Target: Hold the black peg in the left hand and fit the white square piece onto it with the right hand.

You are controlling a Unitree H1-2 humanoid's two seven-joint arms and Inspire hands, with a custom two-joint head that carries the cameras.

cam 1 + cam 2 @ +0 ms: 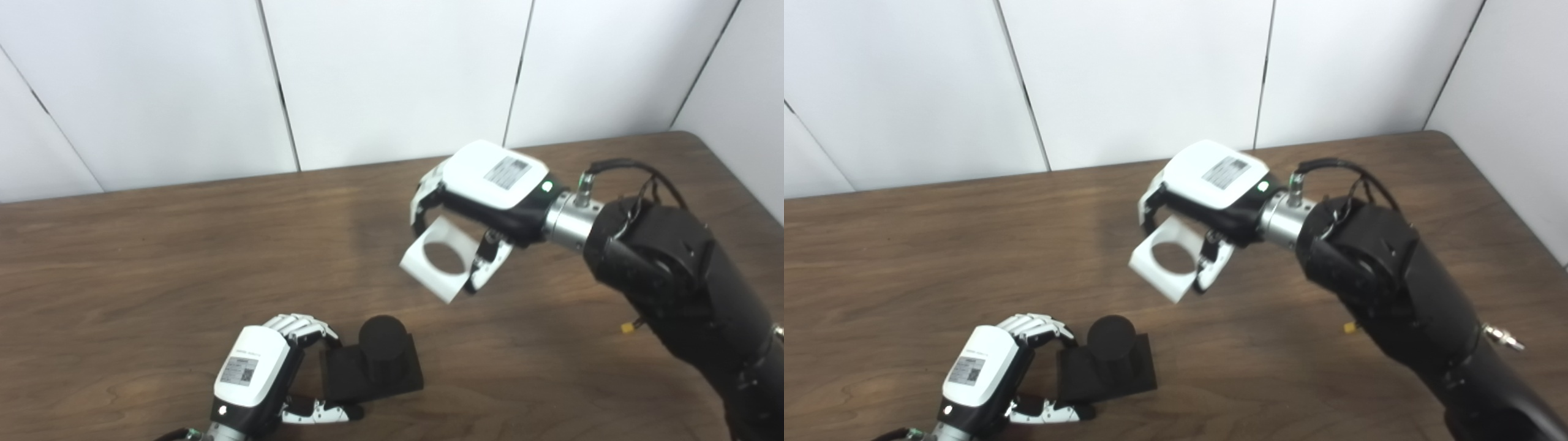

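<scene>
On the brown wooden table (pixel 153 257), the left hand (pixel 257 373) sits near the bottom edge of the view, its fingers (pixel 300 327) curled over the far side of the square base of the black peg (pixel 380 355) and its thumb reaching along the near side, so the hand is clamped on that base. The peg is a short upright cylinder rising from a flat black square block, and the block rests on the tabletop, with the cylinder standing toward its right part. Up and to the right, well apart from the peg, the right hand (pixel 484 196) hangs above the table on its black forearm (pixel 680 282), palm turned down. It is closed on the white square piece (pixel 438 260), a flat white plate with a round hole through its middle; fingers press on the plate's far-left edge and the thumb on its right edge. The plate is tilted, one corner pointing down toward the table, and the wood grain shows through the hole. White wall panels (pixel 392 79) stand behind the table.
</scene>
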